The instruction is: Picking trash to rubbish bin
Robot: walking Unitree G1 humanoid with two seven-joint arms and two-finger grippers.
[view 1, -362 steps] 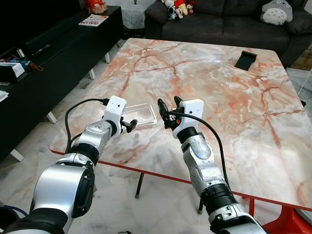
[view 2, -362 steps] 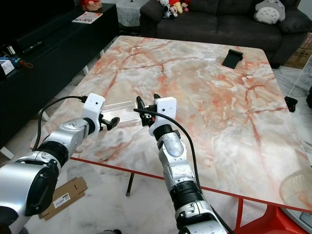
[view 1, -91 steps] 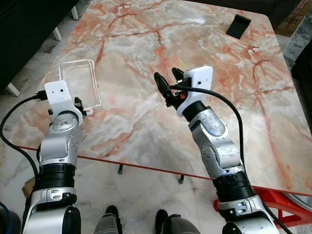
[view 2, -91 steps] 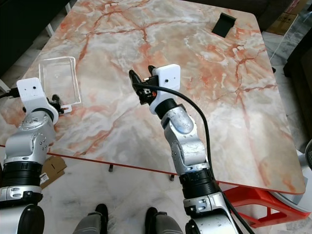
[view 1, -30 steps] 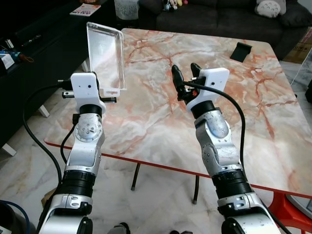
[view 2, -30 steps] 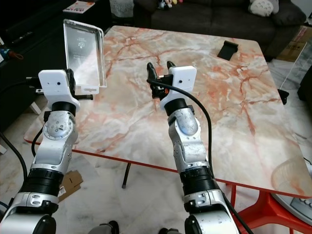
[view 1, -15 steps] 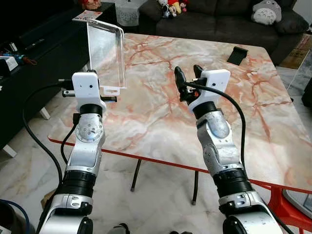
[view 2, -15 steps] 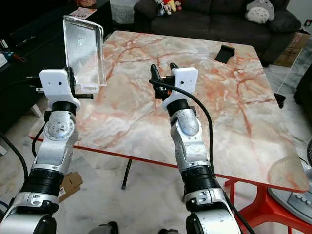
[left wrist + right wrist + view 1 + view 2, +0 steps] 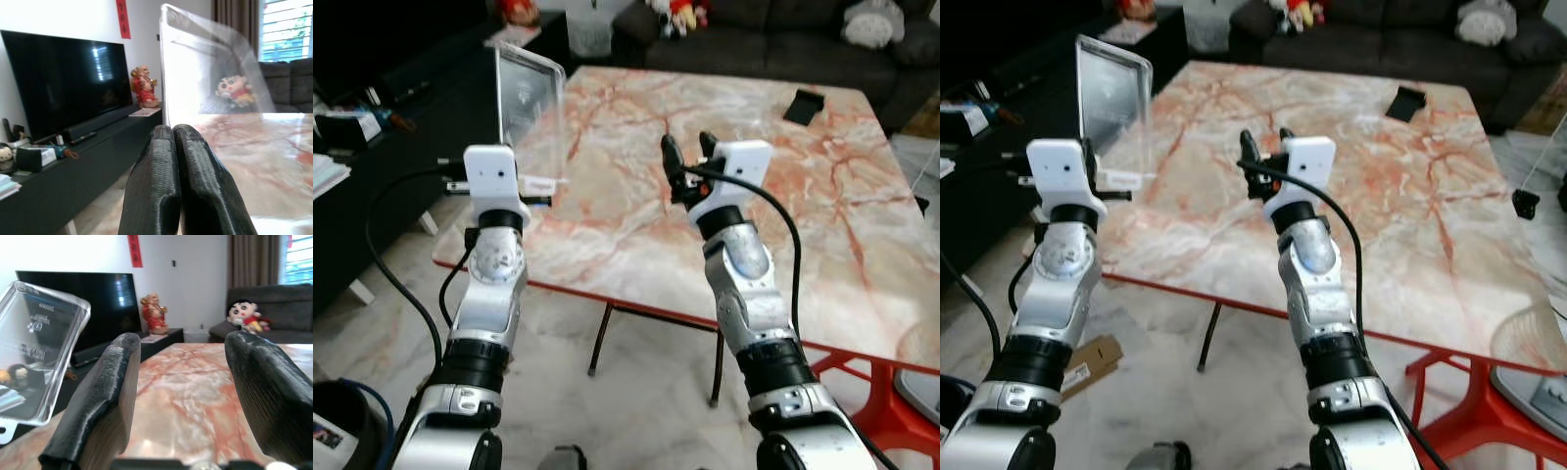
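Note:
A clear plastic container [image 9: 529, 103] stands upright in the air over the table's left edge. My left gripper [image 9: 534, 194] is shut on the tab at its lower rim. In the left wrist view the two black fingers [image 9: 195, 166] press together with the container [image 9: 210, 73] rising just beyond them. My right gripper [image 9: 686, 155] is raised above the table's near side, open, with nothing between its fingers [image 9: 105, 396]. In the right wrist view the container [image 9: 36, 347] shows to one side of that gripper, apart from it.
The marble table [image 9: 822, 196] has dark legs and carries a black stand [image 9: 803, 106] at its far right. A dark sofa [image 9: 773, 39] with soft toys lies behind. A black TV cabinet [image 9: 401, 127] runs along the left. Cardboard [image 9: 1087, 367] lies on the floor.
My left gripper has taken the container off the table and turned it upright. Over the last second the camera has drawn back a little; both arms keep their pose.

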